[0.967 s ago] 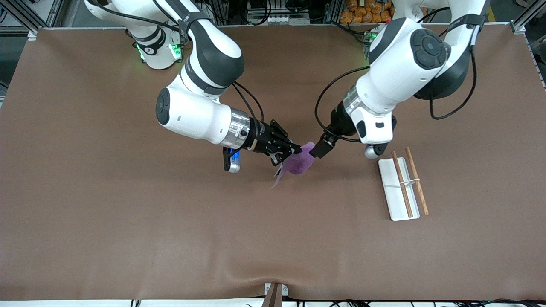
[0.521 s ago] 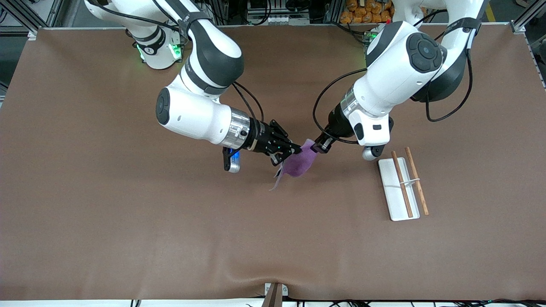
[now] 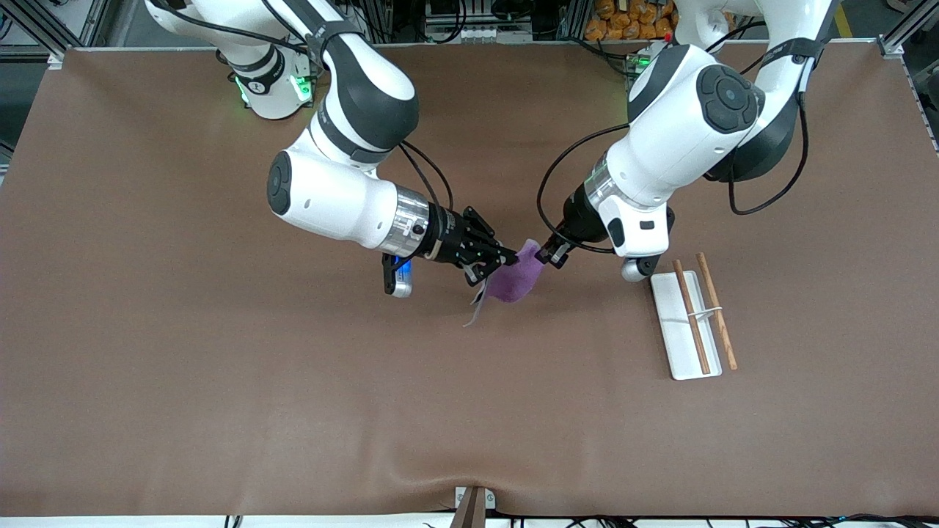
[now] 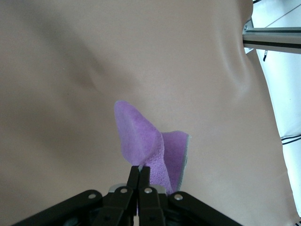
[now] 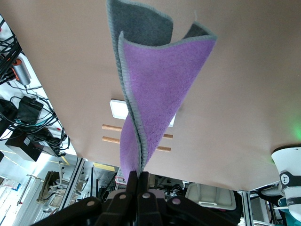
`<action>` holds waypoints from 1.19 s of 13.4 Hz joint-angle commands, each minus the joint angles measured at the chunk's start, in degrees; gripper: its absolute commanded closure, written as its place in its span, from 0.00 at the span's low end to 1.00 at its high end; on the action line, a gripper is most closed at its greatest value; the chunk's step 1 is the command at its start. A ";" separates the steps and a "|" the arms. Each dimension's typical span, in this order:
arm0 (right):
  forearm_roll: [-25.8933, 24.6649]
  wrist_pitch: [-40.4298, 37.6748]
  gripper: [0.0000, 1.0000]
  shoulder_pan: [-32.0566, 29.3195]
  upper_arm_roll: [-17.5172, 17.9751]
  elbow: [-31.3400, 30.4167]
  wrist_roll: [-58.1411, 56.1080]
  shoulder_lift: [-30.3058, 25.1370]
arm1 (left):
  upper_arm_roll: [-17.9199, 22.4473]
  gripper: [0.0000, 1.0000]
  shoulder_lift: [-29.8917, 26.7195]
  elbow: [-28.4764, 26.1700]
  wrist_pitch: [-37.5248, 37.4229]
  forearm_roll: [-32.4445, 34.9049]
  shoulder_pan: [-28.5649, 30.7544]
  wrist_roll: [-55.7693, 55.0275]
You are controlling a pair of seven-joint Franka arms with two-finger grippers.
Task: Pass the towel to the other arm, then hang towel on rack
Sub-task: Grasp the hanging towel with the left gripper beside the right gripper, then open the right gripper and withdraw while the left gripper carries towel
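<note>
Towel (image 3: 516,279) hangs over mid-table, pinched by both my right gripper (image 3: 506,257) and my left gripper (image 3: 546,256), each clamped on an edge. Risk: pulling apart before the right releases could tear or drop it short of the rack (image 3: 675,330).

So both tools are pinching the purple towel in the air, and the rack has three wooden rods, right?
Not quite: the rack has two wooden rods, as the front view shows. Both the left tool and right tool do pinch the towel in the air.

Brown table mat (image 3: 220,381) wrinkled near front edge; orange items (image 3: 623,18) past table's top edge.
</note>
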 commanded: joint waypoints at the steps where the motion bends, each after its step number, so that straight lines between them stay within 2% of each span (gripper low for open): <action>1: 0.98 -0.03 1.00 0.34 -0.56 0.66 0.98 -0.01 | 0.20 1.00 -0.17 1.08 0.24 0.27 0.93 2.94; 2: 0.98 -0.03 1.00 0.25 -0.56 0.66 0.98 -0.01 | 0.37 1.00 -0.69 1.08 0.15 0.27 1.63 5.31; 3: 0.98 -0.12 0.89 0.16 -0.56 0.66 0.98 -0.01 | 0.38 1.00 -1.22 0.90 -0.46 0.27 2.86 7.85; 4: 1.07 -0.29 0.37 -0.10 -0.56 0.66 0.98 -0.01 | 0.38 1.00 -1.40 0.73 -1.60 0.27 3.65 9.97; 5: 0.81 -0.55 0.00 -0.28 -0.64 0.57 0.90 -0.10 | 0.29 1.00 -1.49 0.99 -4.48 0.36 4.88 14.86; 7: 0.11 -0.91 0.00 -0.63 -0.91 0.22 0.72 -0.27 | 0.46 1.00 -1.49 0.90 -7.05 0.36 5.77 22.27; 9: -1.55 -4.06 0.00 -2.20 -1.69 0.04 0.28 -0.28 | 0.38 1.00 -1.49 0.99 -8.80 3.67 6.56 26.05; 13: -14.63 -17.66 0.00 -8.17 -1.79 0.04 -6.11 -0.71 | 0.38 1.00 -1.31 0.81 -13.55 6.16 9.63 37.03; 16: -19.74 -27.94 0.00 -13.80 -1.79 0.13 -21.19 -2.46 | 0.38 1.00 -0.87 0.55 -16.19 6.16 11.74 44.60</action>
